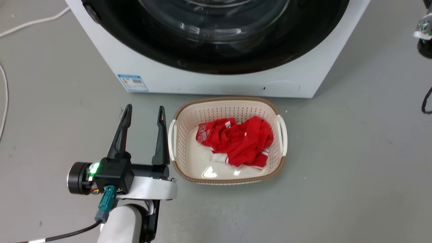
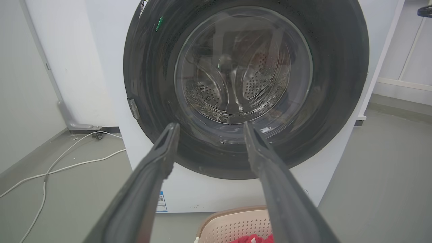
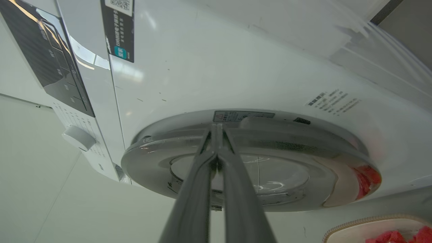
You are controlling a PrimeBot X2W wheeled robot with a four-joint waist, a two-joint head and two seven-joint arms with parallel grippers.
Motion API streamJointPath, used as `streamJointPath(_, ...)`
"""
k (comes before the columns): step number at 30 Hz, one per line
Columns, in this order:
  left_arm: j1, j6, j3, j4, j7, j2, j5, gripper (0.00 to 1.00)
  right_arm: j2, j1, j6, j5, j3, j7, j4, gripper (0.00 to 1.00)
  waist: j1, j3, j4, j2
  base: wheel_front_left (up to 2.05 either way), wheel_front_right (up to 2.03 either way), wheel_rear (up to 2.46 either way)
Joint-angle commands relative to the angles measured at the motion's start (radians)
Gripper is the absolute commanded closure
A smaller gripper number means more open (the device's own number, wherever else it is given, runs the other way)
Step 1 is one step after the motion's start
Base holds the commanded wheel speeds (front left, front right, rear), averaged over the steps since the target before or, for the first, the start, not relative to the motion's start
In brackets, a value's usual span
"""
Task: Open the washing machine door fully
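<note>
The white washing machine (image 1: 236, 84) stands at the top of the head view. Its round glossy black door (image 1: 216, 50) lies against its front. In the left wrist view the door (image 2: 324, 67) faces me, and the steel drum shows through its glass window. My left gripper (image 1: 144, 113) hovers open over the floor, short of the machine (image 2: 108, 67), its fingers framing the door's lower part (image 2: 211, 124). My right gripper (image 3: 216, 125) is shut, its tips at the rim of the door (image 3: 270, 141), seen edge-on against the machine front (image 3: 236, 67).
A beige perforated basket (image 1: 229, 99) holding red clothes (image 1: 236, 140) sits on the floor just in front of the machine, right of my left gripper. White cables (image 2: 67, 167) lie on the floor at the left. A control panel (image 3: 60, 67) and a knob (image 3: 78, 137) are on the machine.
</note>
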Motion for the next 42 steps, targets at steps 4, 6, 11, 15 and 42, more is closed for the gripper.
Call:
streamJointPath(4,-0.040,0.010,-0.018,-0.018,-0.003,0.000,0.002,0.00,-0.003,-0.109,0.000,-0.059,0.054,0.032,0.093,1.00,-0.0001,0.076,0.018,0.0000,0.00,0.00,0.00)
streamJointPath(6,-0.052,0.015,-0.026,-0.022,-0.003,0.000,0.002,0.00,-0.006,-0.142,0.000,-0.081,0.069,0.032,0.121,1.00,-0.0001,0.099,0.023,0.0000,0.00,0.00,0.00)
streamJointPath(11,-0.082,0.026,-0.047,-0.036,-0.003,0.000,-0.002,0.00,-0.007,-0.215,0.000,-0.103,0.086,0.047,0.171,1.00,-0.0001,0.155,0.036,0.0000,0.00,0.00,0.00)
streamJointPath(15,-0.096,0.031,-0.057,-0.039,-0.003,0.000,-0.004,0.00,-0.006,-0.239,0.000,-0.109,0.093,0.066,0.184,1.00,-0.0001,0.176,0.042,0.0000,0.00,0.00,0.00)
streamJointPath(42,-0.098,0.046,-0.071,-0.001,-0.003,0.000,-0.018,0.00,0.047,-0.119,0.001,0.012,0.073,0.443,0.065,1.00,-0.0001,0.131,0.023,0.0000,0.00,0.00,0.00)
